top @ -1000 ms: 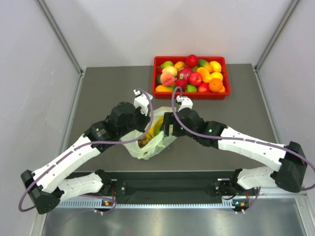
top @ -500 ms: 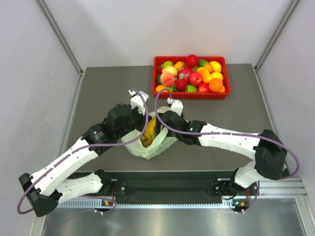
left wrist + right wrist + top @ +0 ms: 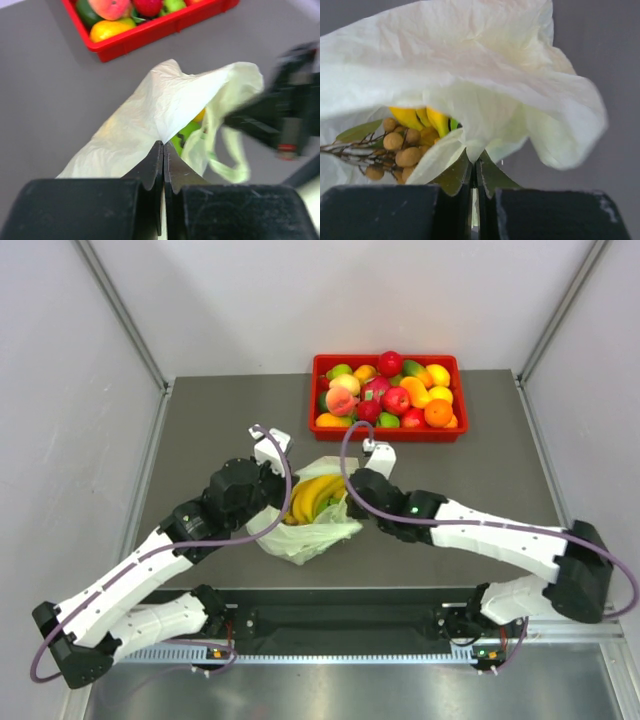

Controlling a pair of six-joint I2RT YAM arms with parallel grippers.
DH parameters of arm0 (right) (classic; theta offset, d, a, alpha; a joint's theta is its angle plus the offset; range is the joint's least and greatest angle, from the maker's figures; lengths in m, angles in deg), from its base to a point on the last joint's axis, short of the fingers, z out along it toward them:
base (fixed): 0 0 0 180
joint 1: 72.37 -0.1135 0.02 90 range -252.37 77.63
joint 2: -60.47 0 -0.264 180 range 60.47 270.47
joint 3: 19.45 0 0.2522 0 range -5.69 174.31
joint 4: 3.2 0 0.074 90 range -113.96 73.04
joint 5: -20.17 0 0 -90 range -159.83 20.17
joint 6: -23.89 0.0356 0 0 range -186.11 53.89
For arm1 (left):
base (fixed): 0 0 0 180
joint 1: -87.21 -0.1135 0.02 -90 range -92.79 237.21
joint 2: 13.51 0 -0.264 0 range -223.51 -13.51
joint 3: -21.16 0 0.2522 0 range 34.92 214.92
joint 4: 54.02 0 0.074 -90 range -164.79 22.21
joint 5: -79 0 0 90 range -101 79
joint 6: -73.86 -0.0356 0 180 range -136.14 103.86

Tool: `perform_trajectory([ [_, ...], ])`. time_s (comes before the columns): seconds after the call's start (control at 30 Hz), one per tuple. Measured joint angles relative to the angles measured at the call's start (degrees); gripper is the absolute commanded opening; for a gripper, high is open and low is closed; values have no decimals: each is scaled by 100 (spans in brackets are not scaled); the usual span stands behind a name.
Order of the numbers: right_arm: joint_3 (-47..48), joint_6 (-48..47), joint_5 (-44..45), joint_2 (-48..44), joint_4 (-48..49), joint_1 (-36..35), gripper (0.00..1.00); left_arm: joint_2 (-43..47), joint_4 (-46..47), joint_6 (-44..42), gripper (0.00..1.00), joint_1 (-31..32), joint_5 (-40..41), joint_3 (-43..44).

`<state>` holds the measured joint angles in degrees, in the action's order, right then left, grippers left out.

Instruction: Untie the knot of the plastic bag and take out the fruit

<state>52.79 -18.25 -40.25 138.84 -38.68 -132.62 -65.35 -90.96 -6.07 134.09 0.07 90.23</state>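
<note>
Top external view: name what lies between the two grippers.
The plastic bag, its mouth held open, with the banana bunch showing inside; the top view shows this.

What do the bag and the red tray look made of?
The plastic bag: thin film, likely plastic, matte pale green; crinkled folds, faintly see-through. The red tray: seemingly rigid moulded plastic, smooth, slightly glossy; straight even walls.

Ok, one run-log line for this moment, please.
left gripper: shut on plastic bag | right gripper: shut on plastic bag | mouth: open | banana bunch: inside
</note>
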Motion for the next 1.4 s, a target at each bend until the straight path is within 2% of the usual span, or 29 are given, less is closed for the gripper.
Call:
perform_trajectory([
  [0.23,-181,-688,-149,-1593,-511,7,0,46,31,-295,0,0,839,-31],
  [0.4,-181,-1117,-155,-2074,-960,188,0,0,210,-625,0,0,1283,24],
  [0.77,-179,-1753,-748,-1722,-573,876,0,-833,431,-1661,0,-286,1375,1207],
  [1.17,-345,-1937,-1342,-1381,212,1119,0,-1108,820,-2479,0,-597,1193,1497],
  [1.4,-457,-1943,-1445,-1294,459,1163,0,-1322,807,-2378,0,-789,782,1700],
])
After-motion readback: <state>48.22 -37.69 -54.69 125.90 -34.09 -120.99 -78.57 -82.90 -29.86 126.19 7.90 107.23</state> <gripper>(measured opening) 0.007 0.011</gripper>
